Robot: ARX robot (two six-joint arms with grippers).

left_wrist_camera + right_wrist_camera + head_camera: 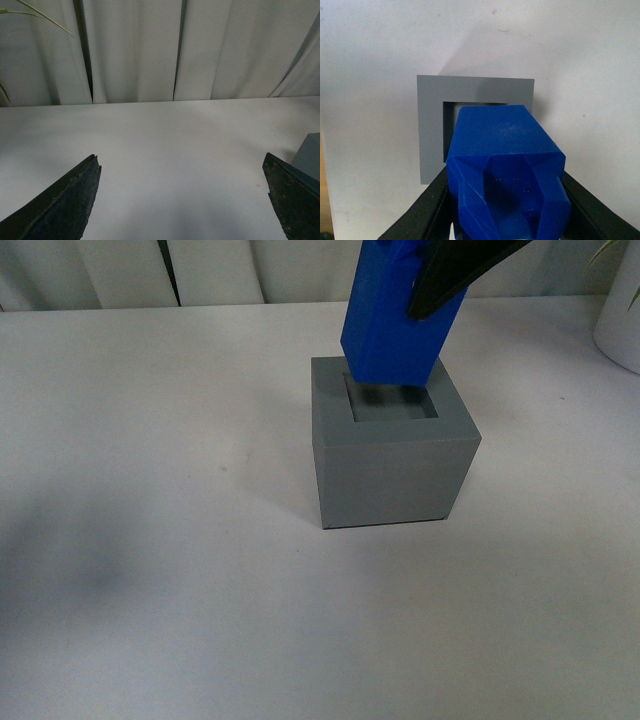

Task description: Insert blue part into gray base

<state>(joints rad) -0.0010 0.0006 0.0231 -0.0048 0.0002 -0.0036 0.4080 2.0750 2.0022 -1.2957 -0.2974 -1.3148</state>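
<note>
The gray base (392, 472) stands on the white table, its square recess (392, 404) facing up. The blue part (395, 320) hangs tilted just above the recess, its lower end over the recess's far edge. My right gripper (440, 285) is shut on the blue part; one black finger shows at its upper right. In the right wrist view the blue part (505, 165) sits between the black fingers (427, 207), above the gray base (432, 125). My left gripper (182, 200) is open and empty over bare table; the base's corner (309, 155) shows beside one finger.
A white pot (622, 315) with green leaves stands at the table's far right. White curtains (150, 50) hang behind the table's far edge. A plant leaf (30, 17) shows in the left wrist view.
</note>
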